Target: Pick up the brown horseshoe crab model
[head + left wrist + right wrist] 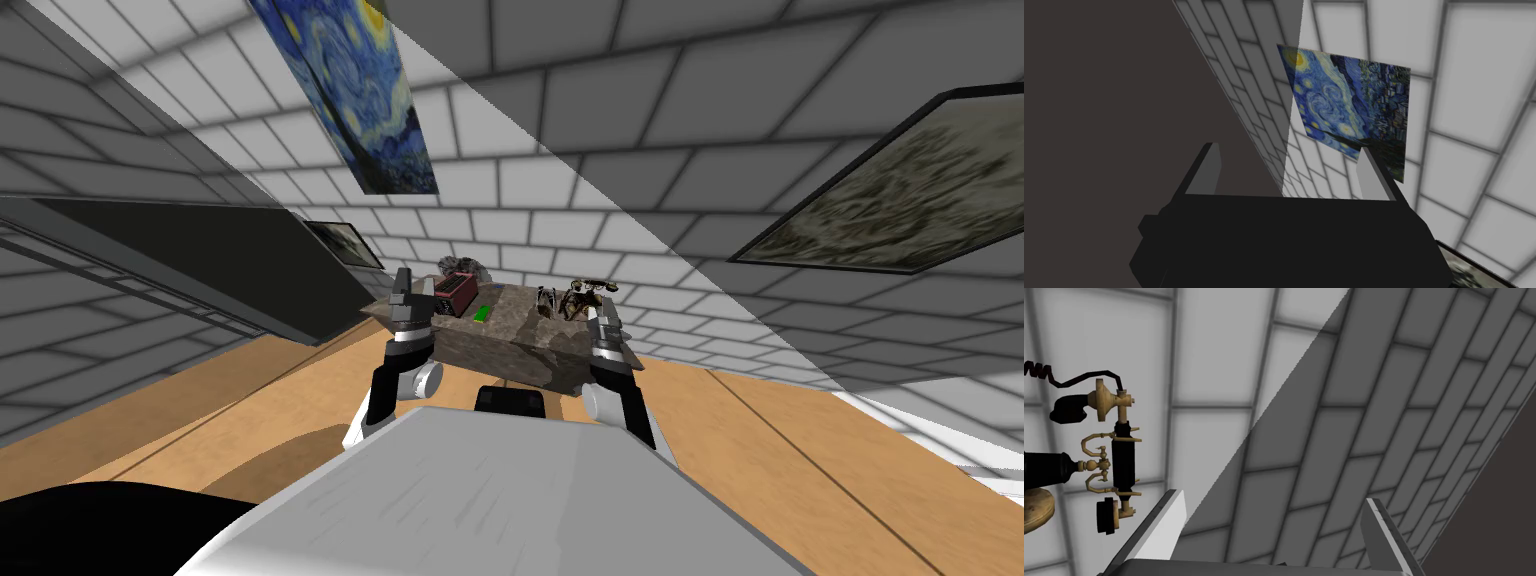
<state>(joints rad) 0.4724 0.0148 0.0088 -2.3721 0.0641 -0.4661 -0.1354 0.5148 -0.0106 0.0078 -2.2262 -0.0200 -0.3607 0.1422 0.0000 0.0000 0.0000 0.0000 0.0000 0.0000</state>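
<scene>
Both arms are raised in front of a stone-look counter (520, 345). The left gripper (1289, 148) and the right gripper (1274, 496) each have their fingers wide apart and hold nothing. An old telephone (1116, 458) stands near the right gripper. On the counter's far edge, behind a red box (455, 292), a grey-brown domed lump (462, 267) could be the crab model, though I cannot tell.

Table (512, 342) is mottled brown (telephone (1122, 458) black, brass).
</scene>
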